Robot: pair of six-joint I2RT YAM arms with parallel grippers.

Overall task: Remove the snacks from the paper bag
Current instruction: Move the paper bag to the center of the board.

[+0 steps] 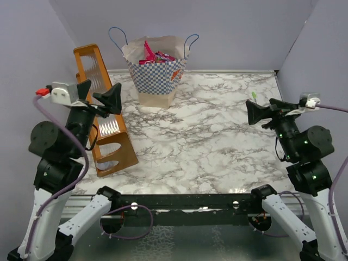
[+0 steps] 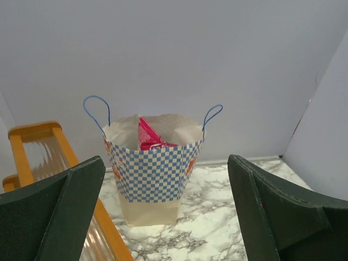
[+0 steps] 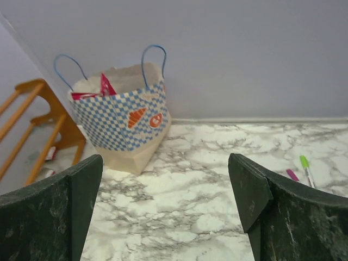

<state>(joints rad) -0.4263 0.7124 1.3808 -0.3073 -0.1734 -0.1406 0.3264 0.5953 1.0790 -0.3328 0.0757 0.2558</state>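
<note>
Top view. Bag (image 1: 155, 73) stands upright at the far edge of the table (image 1: 217, 141), close to the back wall, mouth open, both cord handles up. Snacks (image 1: 152, 54), pink and red packets, stick up out of its mouth; all inside. Rack (image 1: 103, 117) lies along the table's left side, just left of the bag. Left gripper (image 1: 98, 93) hangs over the rack, fingers spread wide, nothing between them. Right gripper (image 1: 262, 109) hangs over the right side, well apart from the bag, also spread and empty. Green pen (image 1: 253, 96) is near the right edge.

Left wrist. Bag (image 2: 155, 174) sits dead ahead, framed between the spread fingers (image 2: 65, 206). One pink packet (image 2: 147, 136) shows above the rim.

Right wrist. Bag (image 3: 122, 125) is ahead to the left, orange marks facing the camera. Green and pink pens (image 3: 304, 163) lie on the marble to the right.
</note>
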